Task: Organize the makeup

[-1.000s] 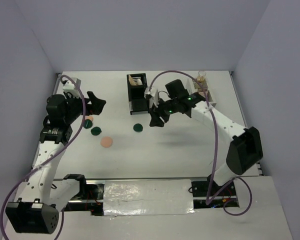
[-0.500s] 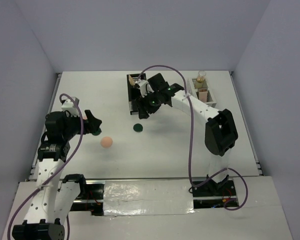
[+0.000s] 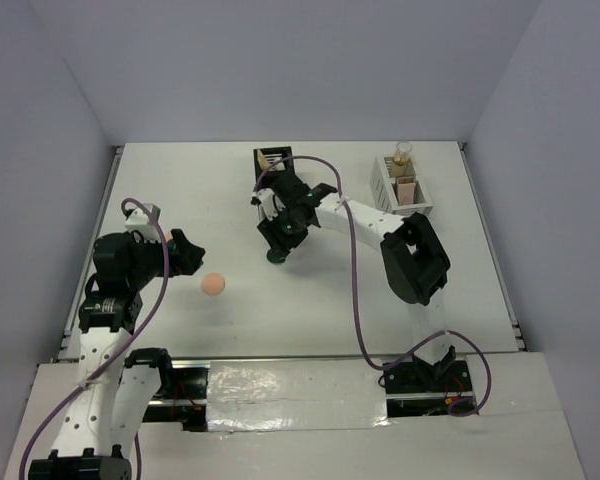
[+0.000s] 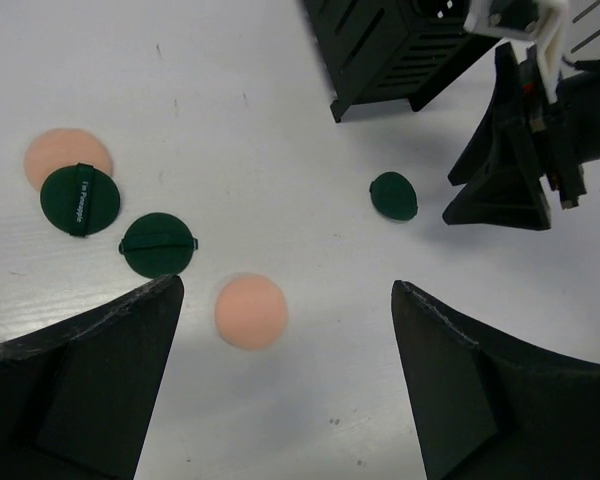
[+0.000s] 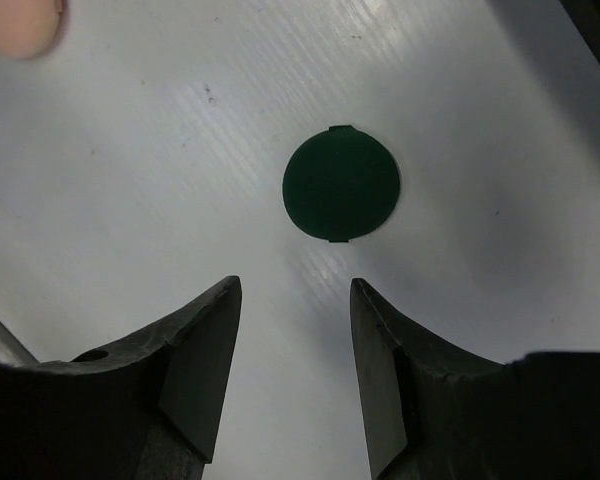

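Observation:
A dark green round compact (image 5: 341,184) lies flat on the white table just ahead of my right gripper (image 5: 295,286). That gripper is open and empty, and it hovers over the compact (image 3: 276,258) in the top view. My left gripper (image 4: 287,290) is wide open and holds nothing. A peach round puff (image 4: 250,311) lies between its fingertips, nearer the left one. Two more green compacts (image 4: 80,199) (image 4: 158,244) and a second peach puff (image 4: 68,157) lie to its left. In the top view the left gripper (image 3: 188,251) hides those; only one puff (image 3: 213,284) shows.
The black slotted organizer box (image 3: 271,160) stands at the back centre, just behind the right gripper. The white grid-sided organizer box (image 3: 385,186) at the back right holds a gold-capped bottle (image 3: 404,152) and other upright items. Grey walls close in the table.
The right arm moved a little left from beside the black box and came down over the lone green compact. The left arm drew back toward the near left, covering the compacts there.

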`<move>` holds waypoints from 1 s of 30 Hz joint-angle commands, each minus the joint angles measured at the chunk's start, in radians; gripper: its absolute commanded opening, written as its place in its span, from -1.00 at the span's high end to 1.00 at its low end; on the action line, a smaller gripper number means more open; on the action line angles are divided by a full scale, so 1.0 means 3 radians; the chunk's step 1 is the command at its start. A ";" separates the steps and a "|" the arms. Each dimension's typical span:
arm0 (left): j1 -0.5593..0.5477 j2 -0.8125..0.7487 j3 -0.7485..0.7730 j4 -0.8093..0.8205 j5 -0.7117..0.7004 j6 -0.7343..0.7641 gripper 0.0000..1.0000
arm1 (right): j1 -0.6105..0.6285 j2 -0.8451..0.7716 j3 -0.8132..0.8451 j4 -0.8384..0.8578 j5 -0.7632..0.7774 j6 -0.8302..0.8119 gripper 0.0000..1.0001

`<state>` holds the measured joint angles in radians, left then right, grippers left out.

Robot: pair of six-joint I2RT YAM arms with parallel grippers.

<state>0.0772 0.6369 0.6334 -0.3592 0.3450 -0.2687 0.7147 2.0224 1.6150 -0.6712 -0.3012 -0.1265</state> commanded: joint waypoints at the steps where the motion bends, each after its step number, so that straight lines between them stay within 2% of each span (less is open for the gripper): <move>1: 0.0019 -0.0067 -0.0005 0.0185 0.0000 -0.0055 -0.96 | 0.0118 0.0151 0.0077 0.0120 0.0262 -0.0115 -0.10; 14: 0.0024 -0.0103 -0.0035 0.0221 0.0011 -0.0060 -0.96 | 0.0139 0.0484 0.0349 0.0156 0.0595 -0.0182 -0.02; 19: 0.0024 -0.0113 -0.0041 0.0221 0.0016 -0.0060 -0.96 | 0.0123 0.0397 0.0349 0.0166 0.0467 -0.0207 -0.02; 22: 0.0019 -0.0113 -0.0046 0.0226 0.0016 -0.0060 -0.96 | 0.0113 0.0320 0.0303 0.0238 0.0462 -0.0156 -0.04; 26: 0.0019 -0.0108 -0.0046 0.0236 0.0021 -0.0060 -0.96 | 0.0113 0.0412 0.0369 0.0274 0.0661 -0.0095 -0.17; 30: 0.0019 -0.0108 -0.0046 0.0221 0.0011 -0.0060 -0.96 | 0.0103 0.0529 0.0451 0.0248 0.0717 -0.0090 -0.18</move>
<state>0.0776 0.6132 0.6235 -0.3305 0.3447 -0.2691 0.7521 2.1559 1.6924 -0.6277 -0.1200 -0.1677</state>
